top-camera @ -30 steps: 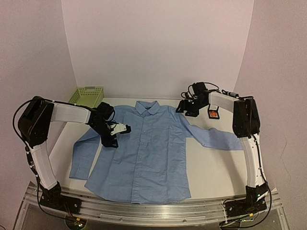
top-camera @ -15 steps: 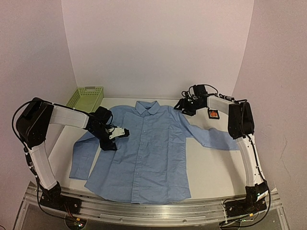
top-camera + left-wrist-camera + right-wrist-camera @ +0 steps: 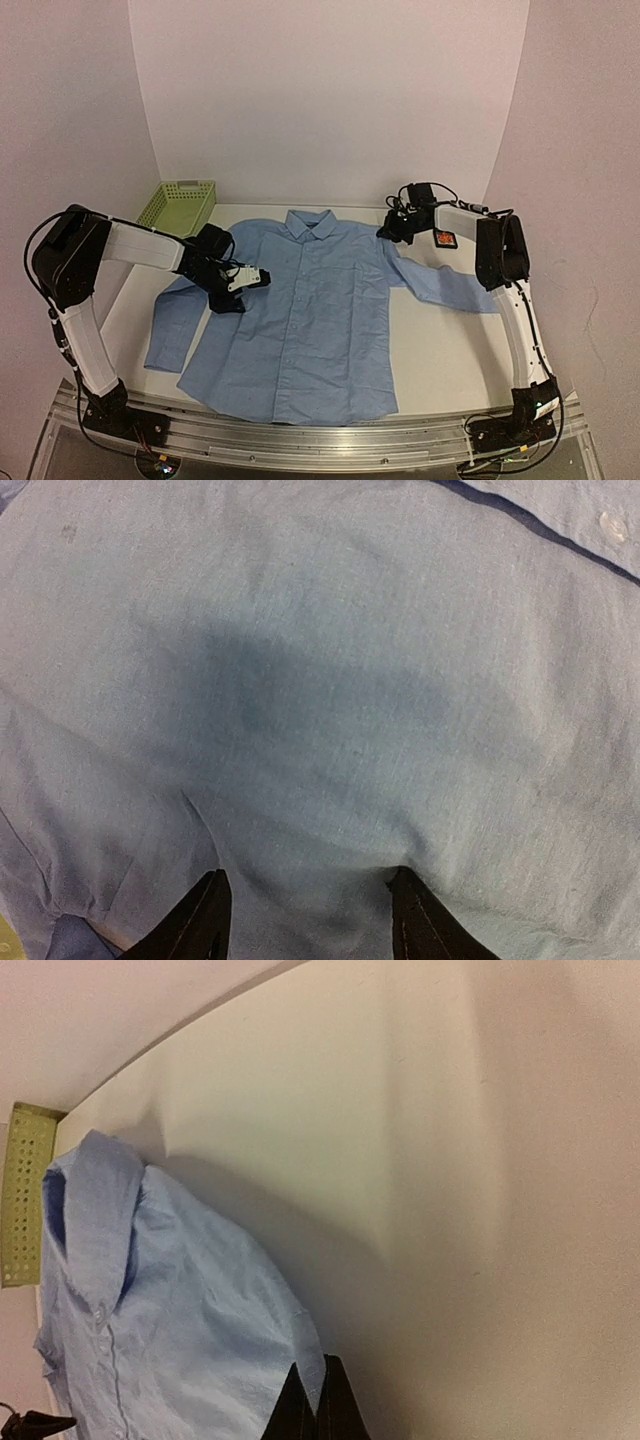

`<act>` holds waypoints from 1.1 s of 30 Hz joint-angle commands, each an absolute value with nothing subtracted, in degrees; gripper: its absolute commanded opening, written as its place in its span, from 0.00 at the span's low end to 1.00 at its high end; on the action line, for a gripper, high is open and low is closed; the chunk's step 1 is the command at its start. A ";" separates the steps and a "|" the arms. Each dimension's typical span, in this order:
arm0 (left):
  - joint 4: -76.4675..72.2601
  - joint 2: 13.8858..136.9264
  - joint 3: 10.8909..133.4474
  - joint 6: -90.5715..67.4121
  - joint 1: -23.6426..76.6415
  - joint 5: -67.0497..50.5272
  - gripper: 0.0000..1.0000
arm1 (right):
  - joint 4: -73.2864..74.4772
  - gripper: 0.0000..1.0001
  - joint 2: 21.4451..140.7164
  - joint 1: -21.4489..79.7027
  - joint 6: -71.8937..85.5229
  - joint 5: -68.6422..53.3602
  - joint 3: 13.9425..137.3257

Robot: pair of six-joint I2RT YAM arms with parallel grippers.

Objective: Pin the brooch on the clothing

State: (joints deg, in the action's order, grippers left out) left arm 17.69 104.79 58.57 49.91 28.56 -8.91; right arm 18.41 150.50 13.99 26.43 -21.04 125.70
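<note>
Right gripper (image 3: 315, 1378) has snapped shut at the shirt's (image 3: 310, 320) shoulder, arm reaching far; left gripper (image 3: 307, 878) parted, tips on the chest. Shirt lies lengthwise, collar away.

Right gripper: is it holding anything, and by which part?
The right gripper is shut at the shirt's shoulder edge; whether it pinches fabric cannot be told. The brooch lies apart, not in it.

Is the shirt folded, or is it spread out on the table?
Spread out. The shirt lies flat, front up, with both sleeves out to the sides and the collar at the far end.
</note>
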 commanded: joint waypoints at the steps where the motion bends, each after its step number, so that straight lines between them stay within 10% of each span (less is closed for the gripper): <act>1: 20.15 107.99 51.49 54.00 28.82 -5.70 0.54 | 16.20 0.00 147.67 11.95 22.67 -9.74 129.02; 7: 20.12 107.64 49.33 54.44 28.83 -4.97 0.54 | 12.16 0.02 149.39 12.63 11.34 -5.03 130.08; 13: 19.74 108.51 48.37 54.64 28.82 -4.12 0.54 | 11.61 0.45 146.31 12.64 8.28 -0.28 128.18; 19: 22.24 107.52 49.63 54.48 28.83 -5.97 0.54 | 15.49 0.57 133.41 12.57 8.30 6.55 118.38; 28: 34.62 112.89 84.44 47.21 28.83 -20.46 0.55 | 30.92 0.51 114.75 12.40 15.91 17.41 96.14; 33: 28.97 124.10 104.63 41.50 32.36 -24.56 0.53 | 31.13 0.24 107.55 8.41 22.92 12.91 83.40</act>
